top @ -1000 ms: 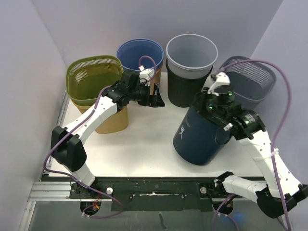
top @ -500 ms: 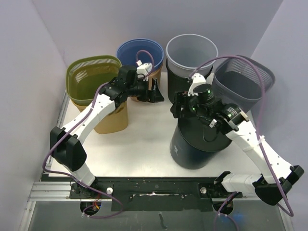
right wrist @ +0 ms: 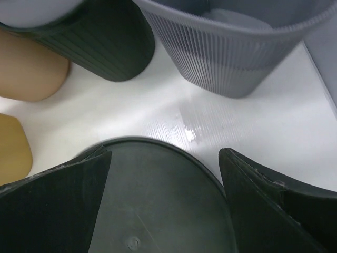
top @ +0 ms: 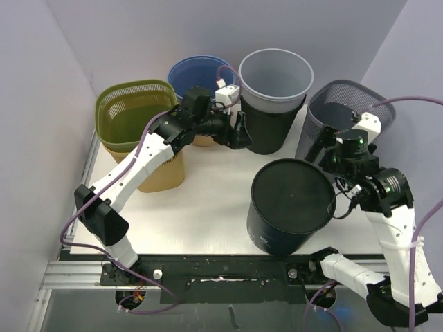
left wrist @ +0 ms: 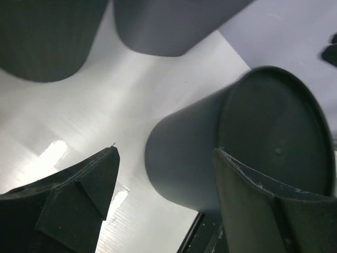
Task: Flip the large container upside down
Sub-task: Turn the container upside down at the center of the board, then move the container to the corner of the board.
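Observation:
The large container (top: 291, 197), dark navy, stands upside down at the table's front right with its flat base facing up. Its side and base show in the left wrist view (left wrist: 184, 158), and its base shows in the right wrist view (right wrist: 158, 205). My right gripper (top: 322, 155) hangs open just above the base's far right edge and holds nothing; its jaws (right wrist: 164, 153) stand wide apart over the rim. My left gripper (top: 239, 135) is open and empty, at the back centre beside the black bin, well apart from the container (left wrist: 164, 152).
Along the back stand an olive mesh basket (top: 135, 111) on a tan tub (top: 163, 173), a blue bin (top: 201, 76), a light grey bin (top: 275, 72) nested in a black ribbed bin (top: 266, 131), and a grey mesh basket (top: 353, 104). Walls close both sides.
The container went from tilted in my right gripper's hold to standing base up. My right gripper opened, let go and drew back right. My left gripper shifted right.

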Controlling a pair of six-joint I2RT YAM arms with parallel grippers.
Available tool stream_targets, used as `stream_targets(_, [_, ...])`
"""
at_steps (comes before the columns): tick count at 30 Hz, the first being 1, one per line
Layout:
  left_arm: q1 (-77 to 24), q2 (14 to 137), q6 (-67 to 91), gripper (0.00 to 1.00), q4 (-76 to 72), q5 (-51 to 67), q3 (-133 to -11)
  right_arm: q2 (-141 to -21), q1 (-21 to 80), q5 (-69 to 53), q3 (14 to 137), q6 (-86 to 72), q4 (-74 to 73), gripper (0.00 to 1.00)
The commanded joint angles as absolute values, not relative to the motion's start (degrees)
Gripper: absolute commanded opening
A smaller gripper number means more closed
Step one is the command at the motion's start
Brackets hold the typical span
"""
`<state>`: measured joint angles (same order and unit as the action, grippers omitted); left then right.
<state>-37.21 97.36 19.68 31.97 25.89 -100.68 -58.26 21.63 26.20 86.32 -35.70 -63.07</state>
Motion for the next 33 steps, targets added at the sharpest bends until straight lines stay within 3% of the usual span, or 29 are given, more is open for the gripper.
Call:
stream_targets(1, [-41.9,96.5,14.3,0.71,35.5,23.8,-106.9,-55.4,20.7,24.1,83.9,-43.9,-71.5,0.88])
stream_targets(10, [-42.0,94.9,14.8,0.71,35.8,21.1,-106.1,-47.7,20.7,13.6,70.0,-52.0,-70.4,0.92])
stream_targets(20, [-41.2,92.4,15.2,0.71,35.1,19.9,-104.8,-51.2,22.7,-2.6,68.3,-45.7,-54.5,0.90])
stream_targets(26, [-40.8,92.2,15.4,0.71,36.0,21.2,-104.7,-56.5,28.1,12.9,78.9,-43.2,-64.1,0.92])
stream_targets(33, [-43.9,91.6,15.0,0.70,40.3,29.1,-97.3,-60.5,27.9,24.6,81.1,-48.3,-75.8,0.93])
